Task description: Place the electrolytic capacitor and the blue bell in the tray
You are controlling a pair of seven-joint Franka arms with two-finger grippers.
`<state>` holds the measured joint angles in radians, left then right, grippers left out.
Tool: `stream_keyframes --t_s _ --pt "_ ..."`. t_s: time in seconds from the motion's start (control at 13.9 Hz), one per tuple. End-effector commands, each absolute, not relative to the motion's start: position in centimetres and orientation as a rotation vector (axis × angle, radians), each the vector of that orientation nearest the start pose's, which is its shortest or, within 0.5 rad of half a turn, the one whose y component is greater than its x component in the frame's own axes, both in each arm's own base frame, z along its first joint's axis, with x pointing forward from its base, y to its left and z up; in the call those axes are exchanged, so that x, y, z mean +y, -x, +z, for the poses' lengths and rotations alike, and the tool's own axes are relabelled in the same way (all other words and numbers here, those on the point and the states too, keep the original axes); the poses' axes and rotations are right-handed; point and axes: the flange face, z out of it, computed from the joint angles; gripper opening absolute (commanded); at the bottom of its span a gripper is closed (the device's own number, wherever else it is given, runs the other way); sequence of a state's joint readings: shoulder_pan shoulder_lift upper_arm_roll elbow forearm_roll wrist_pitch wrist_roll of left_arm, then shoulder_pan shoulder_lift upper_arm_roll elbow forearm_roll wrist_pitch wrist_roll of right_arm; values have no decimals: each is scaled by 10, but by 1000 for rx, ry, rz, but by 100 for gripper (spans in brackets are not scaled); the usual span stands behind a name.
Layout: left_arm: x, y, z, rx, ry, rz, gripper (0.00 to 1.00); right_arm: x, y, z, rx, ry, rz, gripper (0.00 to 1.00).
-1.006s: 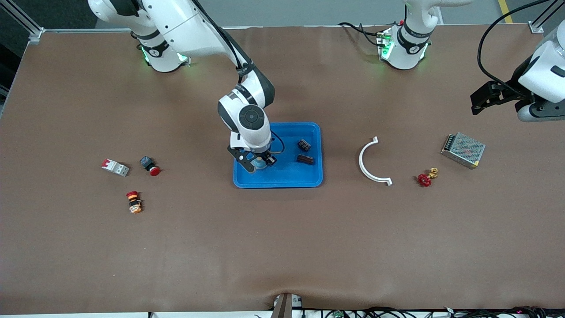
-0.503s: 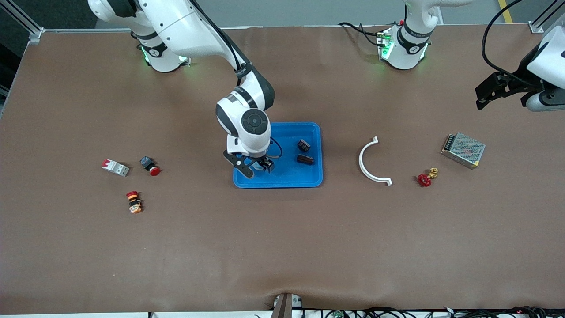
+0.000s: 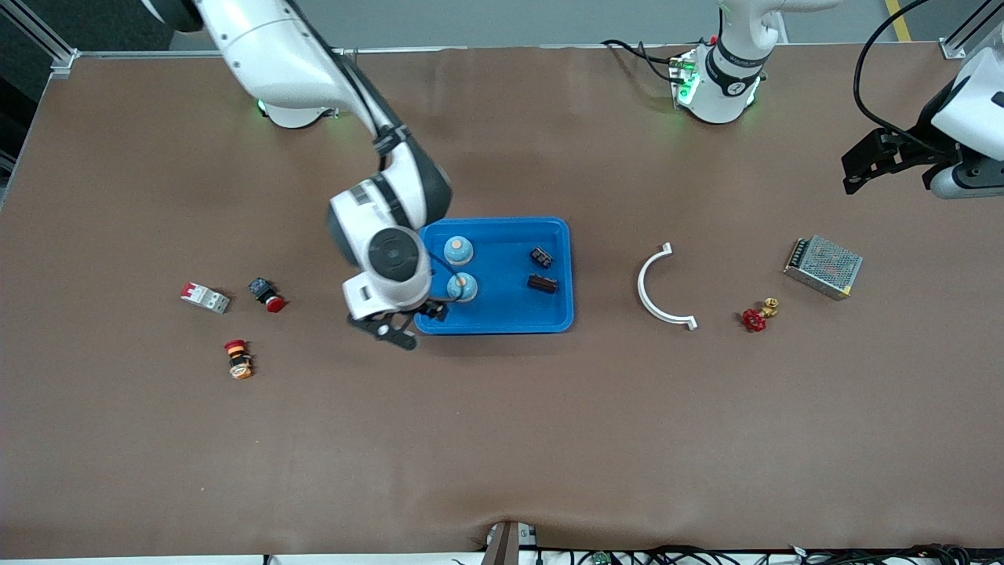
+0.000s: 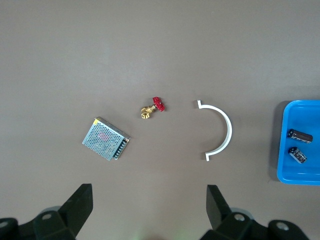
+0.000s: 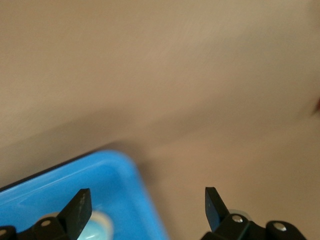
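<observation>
Front view: 1 tray [image 3: 510,314], bright blue plastic, shallow, rounded corners, raised rim. In it 2 pale-blue bells [image 3: 458,250], dome-shaped w/ tan knob on top, and 2 small dark capacitors [image 3: 540,256], stubby cylinders lying flat. Right pincer [image 3: 398,325] hangs over the tray's corner at the right arm's end and the bare bench [image 3: 502,439] next to it, fingers spread, nothing held; the closer bell [image 3: 462,287] sits just beside it inside the tray, the capacitors well apart from it at the tray's other end. Toward the right arm's end: 1 white-and-red breaker [image 3: 205,297], 2 red-capped push buttons [image 3: 267,294]. Toward the left arm's end: 1 white curved half-ring [image 3: 660,286], 1 red-handled brass valve [image 3: 758,315], 1 metal mesh-topped box [image 3: 823,267]. Left pincer [image 3: 863,166] waits up over the bench past the box.

Left wrist view: left pincer [image 4: 148,206] released, fingers wide, empty. Below it the mesh box [image 4: 105,138], valve [image 4: 153,107], half-ring [image 4: 218,130], and the tray's end [image 4: 283,145] w/ both capacitors [image 4: 299,135], all well apart from the fingers.

Right wrist view: right pincer [image 5: 147,204] released, empty, above the tray's rounded corner [image 5: 132,170]; 1 bell [image 5: 97,225] partly seen close by one finger, in the tray.
</observation>
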<state>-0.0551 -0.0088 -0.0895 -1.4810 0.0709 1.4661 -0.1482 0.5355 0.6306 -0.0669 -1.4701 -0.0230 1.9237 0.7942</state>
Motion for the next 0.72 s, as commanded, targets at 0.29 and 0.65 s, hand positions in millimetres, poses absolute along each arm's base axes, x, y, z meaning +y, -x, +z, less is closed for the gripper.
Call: stream_keyframes --t_s 0.29,0.65 --pt "-73 -532 665 -10 3087 -24 100 162 -680 361 73 3243 280 100" --pt "-72 -535 661 -12 3086 -15 100 18 -680 441 -194 3182 265 100"
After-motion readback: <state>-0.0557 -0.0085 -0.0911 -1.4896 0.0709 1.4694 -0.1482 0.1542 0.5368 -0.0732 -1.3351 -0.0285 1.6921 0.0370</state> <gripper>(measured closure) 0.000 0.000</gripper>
